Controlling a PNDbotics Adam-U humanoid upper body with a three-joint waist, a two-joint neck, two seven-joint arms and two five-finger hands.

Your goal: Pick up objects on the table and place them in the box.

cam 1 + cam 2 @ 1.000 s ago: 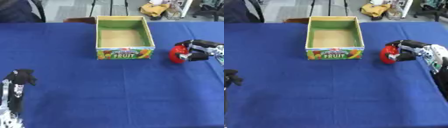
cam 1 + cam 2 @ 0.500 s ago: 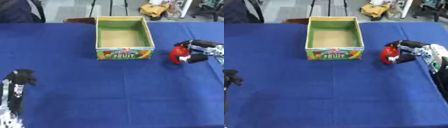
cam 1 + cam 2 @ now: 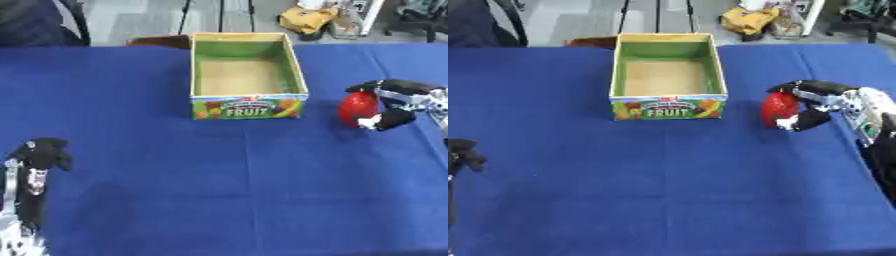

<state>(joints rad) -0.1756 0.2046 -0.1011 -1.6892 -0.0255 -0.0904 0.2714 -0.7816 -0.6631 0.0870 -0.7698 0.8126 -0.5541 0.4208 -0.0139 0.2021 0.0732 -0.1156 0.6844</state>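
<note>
Nearest, at the lower left corner, the left hand (image 3: 37, 159) is held idle over the blue table (image 3: 219, 190), fingers up and curled at the tips, holding nothing. The left eye view shows the hand and its forearm down to the bottom edge; the right eye view catches only a dark fingertip at the left border.

Farther back, at the right edge, the right hand (image 3: 820, 102) has its fingers and thumb curled round a red rounded object (image 3: 779, 109), one dark finger over the top and another under its near side. The object stands with its long axis roughly upright, to the right of the box and apart from it. The right eye view also shows the pale wrist behind the hand, which the left eye view cuts off.

Compared with a second ago, the right hand's fingers have closed further and the object's place looks unchanged.

Farthest, the open fruit box (image 3: 248, 75) sits mid-table, its long axis running side to side, the printed "FRUIT" panel facing near.
</note>
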